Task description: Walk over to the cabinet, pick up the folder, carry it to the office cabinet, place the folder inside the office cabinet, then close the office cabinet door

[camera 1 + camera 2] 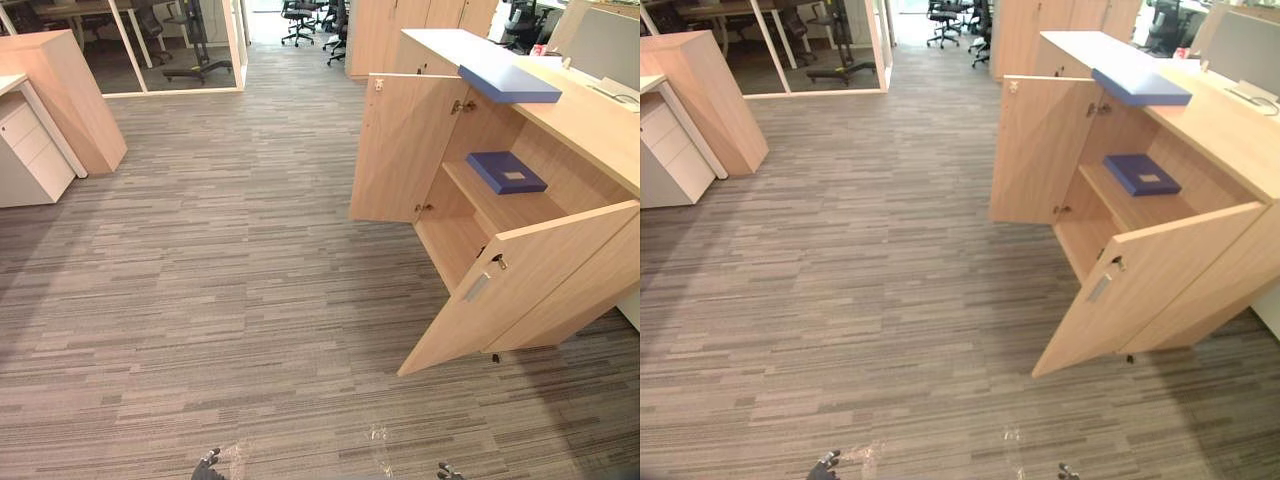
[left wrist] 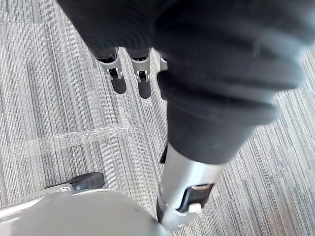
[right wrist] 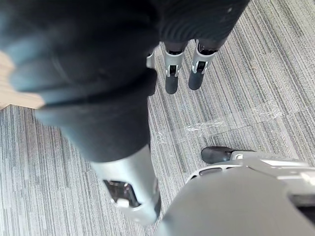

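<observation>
Left hand [image 2: 114, 69] hangs loose, fingers straight, empty; right hand [image 3: 173, 73] likewise, over carpet [image 1: 200, 300]. Right of frame: office cabinet [image 1: 585, 120], both doors wide, blue folder [image 1: 506, 172] on its shelf, second folder [image 1: 510, 83] on top.

Grey striped carpet floor [image 1: 200, 300] lies under our left fingers [image 2: 114, 68] and right fingers [image 3: 172, 73]. Well ahead of the right fingers, we see a cabinet shelf [image 1: 478, 200] carrying a blue folder [image 1: 506, 172]; a second blue folder [image 1: 508, 83] lies on the cabinet top [image 1: 580, 110] above.
</observation>
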`<state>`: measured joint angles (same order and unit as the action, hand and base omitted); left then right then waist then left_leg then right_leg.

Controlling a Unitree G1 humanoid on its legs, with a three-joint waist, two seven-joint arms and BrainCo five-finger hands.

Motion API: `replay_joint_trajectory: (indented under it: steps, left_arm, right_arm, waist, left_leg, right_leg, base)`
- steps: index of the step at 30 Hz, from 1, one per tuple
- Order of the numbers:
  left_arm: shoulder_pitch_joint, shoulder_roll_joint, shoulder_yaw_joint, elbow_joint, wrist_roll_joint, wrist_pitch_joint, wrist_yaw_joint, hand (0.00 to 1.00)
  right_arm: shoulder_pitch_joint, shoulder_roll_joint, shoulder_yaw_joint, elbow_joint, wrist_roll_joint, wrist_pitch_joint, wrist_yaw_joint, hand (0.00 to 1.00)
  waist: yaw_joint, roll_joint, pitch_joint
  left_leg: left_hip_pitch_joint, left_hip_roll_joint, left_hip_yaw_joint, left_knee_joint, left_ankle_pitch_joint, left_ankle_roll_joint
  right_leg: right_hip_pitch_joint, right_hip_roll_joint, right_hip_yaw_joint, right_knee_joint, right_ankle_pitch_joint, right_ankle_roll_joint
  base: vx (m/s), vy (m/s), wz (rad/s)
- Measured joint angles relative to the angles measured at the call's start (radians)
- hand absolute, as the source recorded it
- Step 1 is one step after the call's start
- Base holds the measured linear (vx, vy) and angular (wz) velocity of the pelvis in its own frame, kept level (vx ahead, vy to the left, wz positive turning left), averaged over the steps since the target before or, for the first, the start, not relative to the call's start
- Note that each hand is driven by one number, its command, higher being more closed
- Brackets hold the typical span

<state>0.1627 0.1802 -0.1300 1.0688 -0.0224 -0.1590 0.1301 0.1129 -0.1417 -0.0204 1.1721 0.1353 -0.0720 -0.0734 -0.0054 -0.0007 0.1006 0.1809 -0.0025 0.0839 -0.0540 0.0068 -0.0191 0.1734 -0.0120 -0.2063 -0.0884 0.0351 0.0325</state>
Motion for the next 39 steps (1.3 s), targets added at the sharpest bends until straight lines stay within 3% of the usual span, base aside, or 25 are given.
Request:
replay_joint_trajectory:
  steps: [14,16,17,19,20,21,22,24,26,28,30,31,33,35,38,39]
  left_arm:
    - [-0.002,0.011,-0.004,-0.002,0.023,-0.018,0.000,0.00]
    - [-0.014,0.015,0.019,-0.015,-0.014,-0.017,-0.001,0.00]
    - [-0.025,0.011,0.044,-0.020,-0.086,-0.013,0.000,0.00]
    - [-0.025,0.007,0.072,-0.020,-0.146,-0.013,0.000,0.00]
    - [-0.025,-0.001,0.099,-0.028,-0.189,-0.013,0.000,0.00]
    - [-0.025,-0.011,0.113,-0.039,-0.213,-0.012,0.000,0.00]
    - [-0.017,-0.017,0.128,-0.040,-0.223,-0.012,-0.001,0.00]
    - [-0.011,-0.027,0.138,-0.041,-0.242,-0.012,-0.004,0.00]
    - [-0.009,-0.028,0.140,-0.041,-0.254,-0.012,-0.006,0.00]
    - [-0.004,-0.035,0.154,-0.039,-0.248,-0.011,-0.006,0.00]
    - [-0.002,-0.050,0.159,-0.038,-0.243,-0.011,-0.002,0.00]
    - [-0.002,-0.058,0.168,-0.035,-0.237,-0.008,0.001,0.00]
    - [0.008,-0.051,0.186,-0.037,-0.213,-0.008,0.015,0.00]
    - [0.008,-0.045,0.189,-0.039,-0.211,-0.008,0.034,0.00]
    - [0.030,-0.050,0.191,-0.049,-0.214,-0.008,0.038,0.00]
    - [0.038,-0.045,0.188,-0.052,-0.214,-0.009,0.037,0.00]
  right_arm:
    - [-0.008,0.005,0.006,0.000,0.000,-0.005,-0.002,0.00]
    - [-0.024,0.009,0.020,0.001,0.001,-0.005,-0.002,0.00]
    - [-0.035,0.006,0.022,0.001,0.002,-0.007,0.000,0.00]
    - [-0.038,0.006,0.022,0.001,0.003,-0.007,0.002,0.00]
    - [-0.038,0.004,0.023,0.002,0.006,-0.007,0.004,0.00]
    - [-0.039,-0.001,0.024,0.002,0.011,-0.005,0.005,0.00]
    - [-0.041,-0.004,0.024,0.002,0.013,-0.005,0.005,0.00]
    - [-0.041,-0.005,0.021,0.002,0.045,-0.005,0.005,0.00]
    - [-0.041,-0.005,0.020,0.002,0.045,-0.005,0.005,0.00]
    - [-0.042,-0.006,0.004,0.001,0.044,-0.006,0.003,0.00]
    - [-0.043,-0.020,0.001,0.001,0.044,-0.008,0.001,0.00]
    - [-0.043,-0.028,0.000,0.001,0.044,-0.007,-0.001,0.00]
    - [-0.049,-0.011,-0.031,0.016,0.045,0.000,0.001,0.00]
    - [-0.048,0.004,-0.072,0.022,0.050,0.000,0.006,0.00]
    - [-0.039,0.010,-0.144,0.021,0.075,-0.001,0.013,0.00]
    - [-0.019,0.020,-0.182,0.005,0.087,-0.002,0.019,0.00]
  waist:
    - [0.001,-0.015,0.023]
    - [0.003,-0.023,0.046]
    - [0.003,-0.018,0.083]
    - [0.004,-0.021,0.097]
    - [0.008,-0.014,0.112]
    - [0.019,-0.018,0.119]
    - [0.026,-0.007,0.122]
    - [0.029,-0.015,0.121]
    - [0.027,-0.012,0.124]
    - [0.025,-0.008,0.126]
    - [0.027,0.023,0.130]
    - [0.025,0.040,0.135]
    - [0.030,0.007,0.117]
    - [0.018,-0.010,0.094]
    - [0.021,-0.011,0.060]
    - [0.011,-0.023,0.055]
  left_leg:
    - [0.008,0.001,0.007,-0.008,-0.004,-0.002]
    - [-0.068,0.006,0.006,0.148,-0.078,-0.003]
    - [-0.139,0.036,0.013,0.340,-0.166,-0.037]
    - [-0.187,0.061,0.040,0.466,-0.189,-0.073]
    - [-0.275,0.103,0.095,0.671,-0.184,-0.079]
    - [-0.330,0.133,0.116,0.778,-0.176,-0.073]
    - [-0.366,0.149,0.124,0.839,-0.208,-0.045]
    - [-0.417,0.158,0.112,0.810,-0.239,-0.035]
    - [-0.435,0.155,0.082,0.637,-0.227,-0.044]
    - [-0.421,0.153,0.045,0.302,-0.137,-0.081]
    - [-0.426,0.182,0.006,0.182,-0.101,-0.124]
    - [-0.428,0.184,0.027,0.213,-0.044,-0.137]
    - [-0.430,0.108,0.048,0.267,-0.017,-0.121]
    - [-0.420,0.048,0.072,0.292,-0.019,-0.096]
    - [-0.304,-0.035,0.133,0.214,-0.031,-0.011]
    - [-0.242,-0.079,0.139,0.186,-0.029,0.013]
  right_leg:
    - [0.004,0.001,0.000,0.000,-0.002,-0.003]
    - [0.012,-0.003,-0.004,0.007,-0.007,-0.011]
    - [0.032,0.013,-0.016,0.010,-0.017,-0.021]
    - [0.046,0.022,-0.029,0.006,-0.029,-0.039]
    - [0.058,0.029,-0.034,0.010,-0.041,-0.055]
    - [0.064,0.032,-0.031,0.022,-0.052,-0.063]
    - [0.064,0.028,-0.022,0.040,-0.063,-0.061]
    - [0.057,0.005,-0.012,0.055,-0.073,-0.054]
    - [0.048,-0.023,0.003,0.058,-0.082,-0.040]
    - [0.036,-0.072,0.031,0.059,-0.101,-0.010]
    - [0.031,-0.095,0.061,0.059,-0.122,0.022]
    - [0.054,-0.124,0.079,0.059,-0.143,0.054]
    - [0.068,-0.211,0.074,0.071,-0.167,0.073]
    - [0.051,-0.275,0.058,0.154,-0.143,0.077]
    - [-0.065,-0.380,0.117,0.437,-0.125,0.078]
    - [-0.143,-0.440,0.118,0.643,-0.101,0.039]
  base:
    - [0.00,0.000,0.00]
    - [-0.01,-0.023,0.09]
    - [-0.04,-0.033,0.17]
    - [-0.07,-0.028,0.24]
    - [-0.08,-0.020,0.21]
    - [-0.05,-0.015,0.12]
    - [0.02,0.007,-0.07]
    - [0.04,0.041,-0.13]
    - [0.09,0.120,-0.21]
    - [0.20,0.234,-0.31]
    - [0.25,0.388,-0.37]
    - [0.32,0.490,-0.36]
    - [0.37,0.409,-0.36]
    - [0.40,0.295,-0.27]
    - [0.36,0.345,-0.64]
    - [0.34,0.333,-0.27]
